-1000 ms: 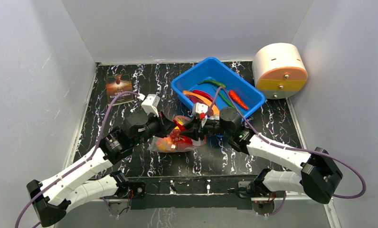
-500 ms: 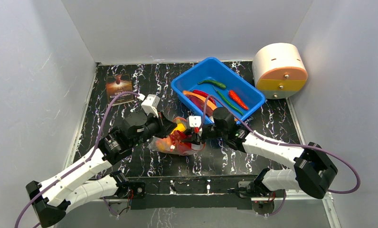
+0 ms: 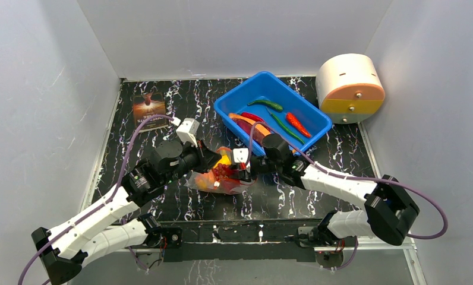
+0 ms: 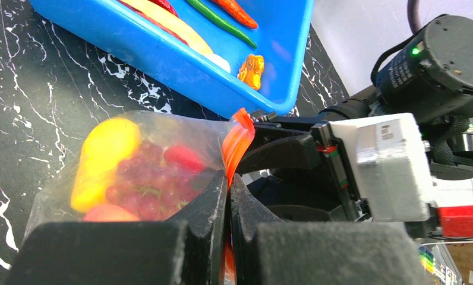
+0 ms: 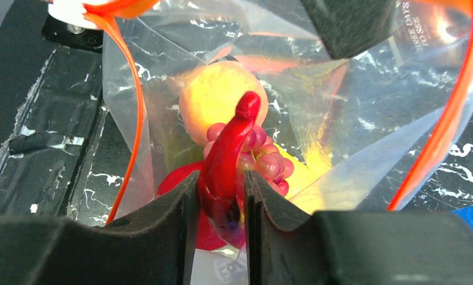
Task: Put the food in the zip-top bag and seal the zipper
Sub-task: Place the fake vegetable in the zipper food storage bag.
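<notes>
Zip-top bag (image 3: 222,180) lies mid-frame in the top view, just below the blue tub (image 3: 240,89), with grapes (image 4: 142,181) inside. Left gripper (image 4: 228,181) is pinched tight on the zipper (image 4: 239,139) — mouth edge lifted. Right gripper (image 5: 221,181) sits at the bag mouth, fingers narrowly apart — clamping a red chili (image 5: 229,148).

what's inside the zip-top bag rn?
Showing through the zip-top bag: purple grapes, a yellow fruit, a red fruit. The right claw holds a red chili inside its mouth; the left claw pinches the zipper. Anything beneath the pile is covered.
</notes>
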Robot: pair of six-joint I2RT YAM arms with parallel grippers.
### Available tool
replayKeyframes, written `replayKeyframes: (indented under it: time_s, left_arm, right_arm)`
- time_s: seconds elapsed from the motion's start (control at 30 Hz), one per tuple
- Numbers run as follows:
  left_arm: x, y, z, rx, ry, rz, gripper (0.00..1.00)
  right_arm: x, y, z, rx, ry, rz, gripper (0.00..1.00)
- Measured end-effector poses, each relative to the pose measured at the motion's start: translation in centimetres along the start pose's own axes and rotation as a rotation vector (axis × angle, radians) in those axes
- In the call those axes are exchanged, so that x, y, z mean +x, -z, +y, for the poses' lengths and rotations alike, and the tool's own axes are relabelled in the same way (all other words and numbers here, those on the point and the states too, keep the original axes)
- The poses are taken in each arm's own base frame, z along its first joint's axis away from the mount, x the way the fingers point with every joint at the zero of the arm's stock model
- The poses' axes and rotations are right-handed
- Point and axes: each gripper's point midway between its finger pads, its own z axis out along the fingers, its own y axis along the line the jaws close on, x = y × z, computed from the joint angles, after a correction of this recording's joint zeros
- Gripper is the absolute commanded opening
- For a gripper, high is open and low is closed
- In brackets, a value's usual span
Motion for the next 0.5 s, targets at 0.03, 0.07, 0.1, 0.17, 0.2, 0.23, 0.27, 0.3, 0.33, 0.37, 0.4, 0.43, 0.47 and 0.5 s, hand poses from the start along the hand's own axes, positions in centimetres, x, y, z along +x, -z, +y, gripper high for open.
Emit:
replayKeyframes:
  time_s: [0.03,0.07,0.1,0.17,0.2,0.23,0.27,0.3,0.33,0.37,0.4,0.43,0.47,0.5]
  left_arm:
    - [0.0,0.0,0.0,0.001,0.001,0.0,0.0]
    - [0.0,0.0,0.0,0.002,0.001,0.001,0.0]
    - [0.0,0.0,-0.1,0.003,0.002,0.001,0.0]
    - [0.0,0.0,-0.1,0.004,0.002,0.003,0.0]
    - [0.0,0.0,-0.1,0.004,0.002,0.003,0.0]
    - [0.0,0.0,-0.1,0.004,0.002,0.003,0.0]
    - [0.1,0.0,-0.1,0.004,0.002,0.003,0.0]
    - [0.1,0.0,-0.1,0.004,0.002,0.003,0.0]
    - [0.1,0.0,-0.1,0.004,0.002,0.003,0.0]
    - [0.1,0.0,-0.1,0.003,0.002,0.003,0.0]
    - [0.1,0.0,-0.1,0.004,0.002,0.003,0.0]
    - [0.1,0.0,-0.1,0.004,0.001,0.003,0.0]
    - [0.1,0.0,-0.1,0.004,0.001,0.003,0.0]
    - [0.1,0.0,-0.1,0.003,0.001,0.003,0.0]
  right_arm:
    - [0.2,0.0,0.0,-0.001,0.0,0.008,0.36]
    - [0.6,-0.1,0.0,-0.001,-0.003,0.02,0.39]
    - [0.8,-0.1,0.0,-0.001,-0.004,0.03,0.43]
    - [1.1,-0.1,-0.1,0.0,-0.006,0.047,0.49]
    - [1.1,-0.1,0.0,-0.001,-0.007,0.051,0.52]
    - [1.1,-0.1,-0.1,0.001,-0.006,0.056,0.54]
    - [1.1,-0.1,-0.2,0.005,-0.004,0.059,0.56]
    - [1.1,0.0,-0.2,0.006,-0.003,0.062,0.57]
    - [1.1,0.1,-0.1,0.007,-0.006,0.066,0.58]
    - [1.1,0.3,-0.1,0.008,-0.007,0.069,0.59]
    - [0.8,0.4,0.0,0.011,-0.006,0.067,0.6]
    - [0.5,0.7,0.0,0.015,-0.004,0.063,0.6]
    - [0.1,0.9,0.0,0.021,-0.004,0.058,0.61]
    - [-0.2,1.1,0.0,0.025,-0.007,0.053,0.61]
